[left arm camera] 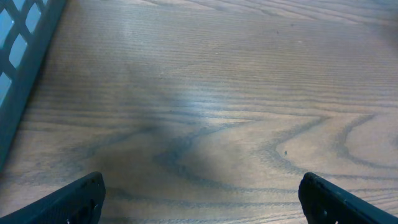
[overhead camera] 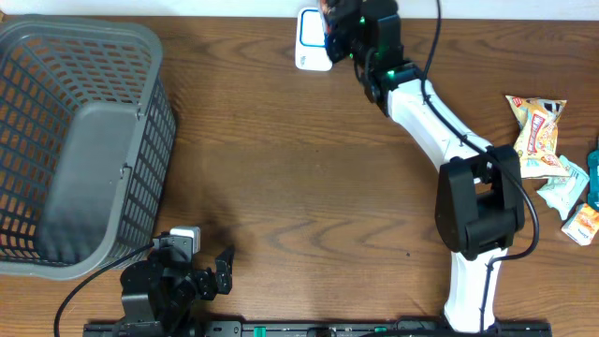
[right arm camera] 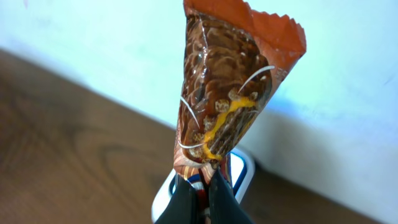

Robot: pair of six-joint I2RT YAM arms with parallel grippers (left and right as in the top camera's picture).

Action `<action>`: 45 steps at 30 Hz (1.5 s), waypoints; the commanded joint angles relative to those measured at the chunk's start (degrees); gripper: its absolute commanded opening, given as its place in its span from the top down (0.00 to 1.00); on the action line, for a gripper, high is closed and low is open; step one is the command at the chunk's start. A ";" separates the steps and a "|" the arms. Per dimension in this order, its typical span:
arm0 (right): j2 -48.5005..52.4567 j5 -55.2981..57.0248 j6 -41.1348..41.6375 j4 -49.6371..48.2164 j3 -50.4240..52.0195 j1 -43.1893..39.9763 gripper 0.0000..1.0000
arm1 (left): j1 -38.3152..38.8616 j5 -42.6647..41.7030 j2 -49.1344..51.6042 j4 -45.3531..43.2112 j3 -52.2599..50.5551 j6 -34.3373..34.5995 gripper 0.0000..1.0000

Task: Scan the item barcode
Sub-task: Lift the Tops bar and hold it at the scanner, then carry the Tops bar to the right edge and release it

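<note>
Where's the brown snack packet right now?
The snack packet is pinched in the right gripper at the far edge of the table, over the white scanner; clearest in the right wrist view.

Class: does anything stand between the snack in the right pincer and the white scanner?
Nothing visible does. The right pincer holds the snack right by the scanner, at the table's far edge, with no object between them.

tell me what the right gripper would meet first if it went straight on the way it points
Probably the pale wall, just past the snack packet pinched in the right gripper, with the white-and-blue scanner below it. Depth is unclear, but the packet's tip would reach the wall first.
</note>
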State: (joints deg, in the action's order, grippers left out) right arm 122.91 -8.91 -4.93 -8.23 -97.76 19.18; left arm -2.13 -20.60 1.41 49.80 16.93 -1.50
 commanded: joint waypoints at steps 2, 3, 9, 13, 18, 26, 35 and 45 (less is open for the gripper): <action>6.60 -1.01 2.89 -0.96 -7.06 0.09 0.99 | 0.17 0.59 -0.07 0.13 0.07 -0.35 0.01; 8.11 -1.75 3.50 -0.52 -9.31 0.09 0.99 | 0.17 0.59 -0.07 0.13 0.07 -0.35 0.01; 19.69 -1.68 4.28 6.51 -27.08 0.83 0.99 | 0.20 0.59 -0.07 0.13 0.07 -0.35 0.01; 25.42 0.46 5.57 10.91 -35.76 0.85 0.99 | 0.20 0.59 -0.07 0.13 0.07 -0.35 0.01; 26.29 0.46 6.19 11.17 -37.27 0.81 0.99 | 0.20 0.59 -0.07 0.13 0.07 -0.37 0.01; 23.28 8.17 6.16 19.10 -38.66 0.46 0.99 | 0.20 0.59 -0.07 0.13 0.07 -0.35 0.01; 12.00 13.86 7.26 57.40 -38.66 -5.22 0.99 | 0.17 0.59 -0.07 0.13 0.07 -0.35 0.01; 12.46 23.85 7.28 71.73 -29.86 -17.73 0.99 | 0.20 0.59 -0.07 0.13 0.07 -0.35 0.01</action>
State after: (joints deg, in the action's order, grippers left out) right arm 134.69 10.98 1.32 64.16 -132.38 5.39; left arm -2.13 -20.60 1.41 49.80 16.93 -1.50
